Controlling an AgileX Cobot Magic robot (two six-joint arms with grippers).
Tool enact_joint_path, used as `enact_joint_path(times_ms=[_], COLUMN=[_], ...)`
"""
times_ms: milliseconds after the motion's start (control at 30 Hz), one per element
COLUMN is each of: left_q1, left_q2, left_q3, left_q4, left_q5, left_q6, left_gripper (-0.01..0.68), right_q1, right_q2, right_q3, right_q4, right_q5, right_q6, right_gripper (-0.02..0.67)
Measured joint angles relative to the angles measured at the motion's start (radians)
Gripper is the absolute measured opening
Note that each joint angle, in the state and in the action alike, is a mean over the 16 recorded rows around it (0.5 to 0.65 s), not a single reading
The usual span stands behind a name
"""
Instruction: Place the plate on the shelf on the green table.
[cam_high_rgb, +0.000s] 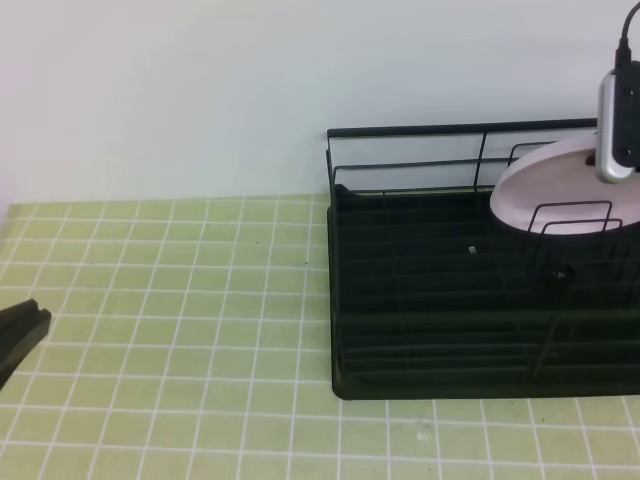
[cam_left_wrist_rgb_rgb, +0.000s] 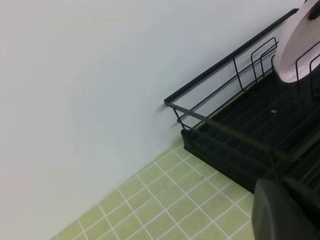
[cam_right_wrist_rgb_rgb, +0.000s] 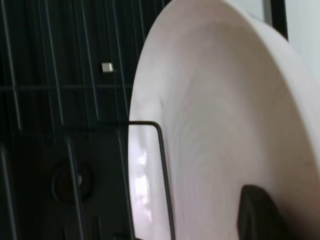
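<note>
One plate, pale pink and unmarked, stands tilted inside the shelf, at the rack's far right end near the back rail. A looped wire divider crosses in front of its lower face, so it appears to sit among the dividers, leaning back. Whether its lower rim already bears on the dark tray base cannot be told; that edge is hidden by the wires.

The right gripper is at the plate's upper right rim. In the right wrist view one dark finger lies against the plate's face, but the opposing finger is not shown, so I cannot tell whether the jaws are clamped on the rim or parted.

The left gripper rests well apart at the left edge of the green tabletop, closed and empty, taking no part.

Judgement: placement is nearly complete. The plate is within the shelf and the shelf stands on the tabletop. What remains is confirming the plate is supported by the dividers, full release, and withdrawal of the right arm without knocking the plate.
</note>
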Motion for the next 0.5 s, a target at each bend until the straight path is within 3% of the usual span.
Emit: enact_joint_path(times_ms=[500], left_q1=[0.000], left_q2=[0.000], left_q3=[0.000], left_q4=[0.033], left_q5=[0.000], left_q6=[-0.022], left_gripper=[0.000], right_q1=[0.000], right_q2=[-0.004], right_q3=[0.000], right_q4=[0.065], right_q5=[-0.031], right_q6=[0.001], right_gripper=[0.377])
